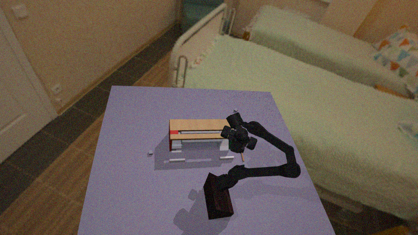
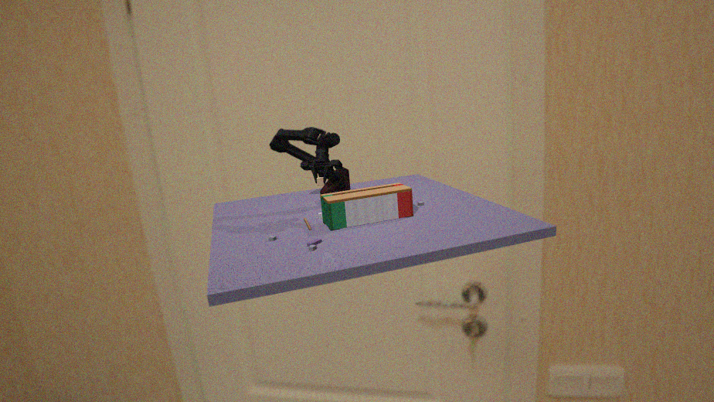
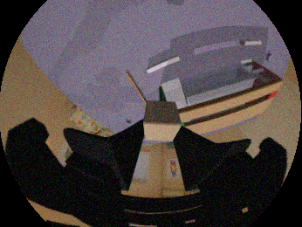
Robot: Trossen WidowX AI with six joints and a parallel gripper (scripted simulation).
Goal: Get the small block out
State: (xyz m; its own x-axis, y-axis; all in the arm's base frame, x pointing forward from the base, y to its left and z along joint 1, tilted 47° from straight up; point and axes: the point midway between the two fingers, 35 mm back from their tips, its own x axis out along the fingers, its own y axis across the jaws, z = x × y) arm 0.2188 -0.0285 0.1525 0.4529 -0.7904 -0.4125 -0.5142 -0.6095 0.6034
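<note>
So the end effector (image 2: 320,180) (image 3: 158,123) is clamped on the small block (image 2: 321,180) (image 3: 161,121), one finger on each side, and the block is up in the air off the counter (image 1: 131,116) (image 2: 260,260) (image 3: 105,57). It's out of the box (image 1: 198,124) (image 2: 372,209) (image 3: 227,105), hanging near the green end, and the exterior view shows open air between block and counter. How much side room there is to the box, I can't tell (the arm (image 1: 266,135) (image 2: 299,134) covers that corner from the top). The box stands upright, well in from the counter's edges, red end away from the block. Down on the counter, a thin wooden stick (image 1: 242,157) (image 2: 307,223) (image 3: 136,87) lies just off the green end, apart from the box. One small grey piece (image 1: 150,152) (image 2: 420,203) sits beyond the red end, also inside the edge.
</note>
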